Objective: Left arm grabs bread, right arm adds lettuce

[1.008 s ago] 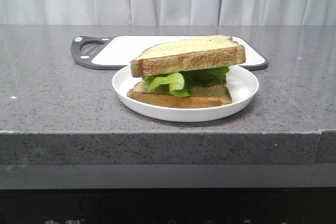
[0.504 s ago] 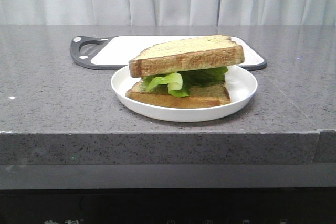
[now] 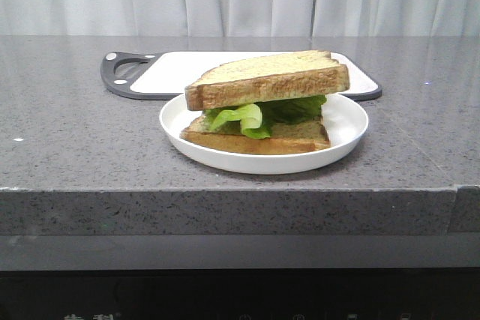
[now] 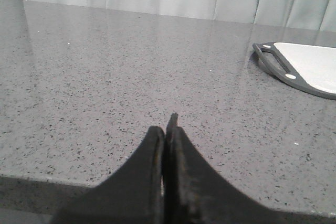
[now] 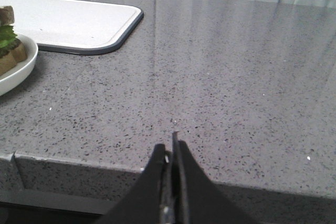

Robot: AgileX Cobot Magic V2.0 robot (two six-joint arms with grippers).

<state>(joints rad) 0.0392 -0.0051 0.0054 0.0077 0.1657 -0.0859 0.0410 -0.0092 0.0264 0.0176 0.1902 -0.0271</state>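
The bread (image 3: 266, 79), a thick slice with a golden-brown crust, lies tilted on top of the lettuce (image 3: 259, 114). The lettuce rests on a thinner second slice (image 3: 259, 140) in a white plate (image 3: 346, 129). Neither arm shows in the front view. My left gripper (image 4: 167, 127) is shut and empty above bare counter near the front edge, well to the left of the plate. My right gripper (image 5: 169, 148) is shut and empty over the counter's front edge, to the right of the plate (image 5: 21, 69). A bit of lettuce (image 5: 5, 34) shows at the edge of the right wrist view.
A white cutting board with a dark rim and handle (image 3: 169, 71) lies behind the plate; it also shows in the left wrist view (image 4: 310, 69) and the right wrist view (image 5: 68, 22). Grey speckled counter surrounds the plate. A pale curtain hangs behind.
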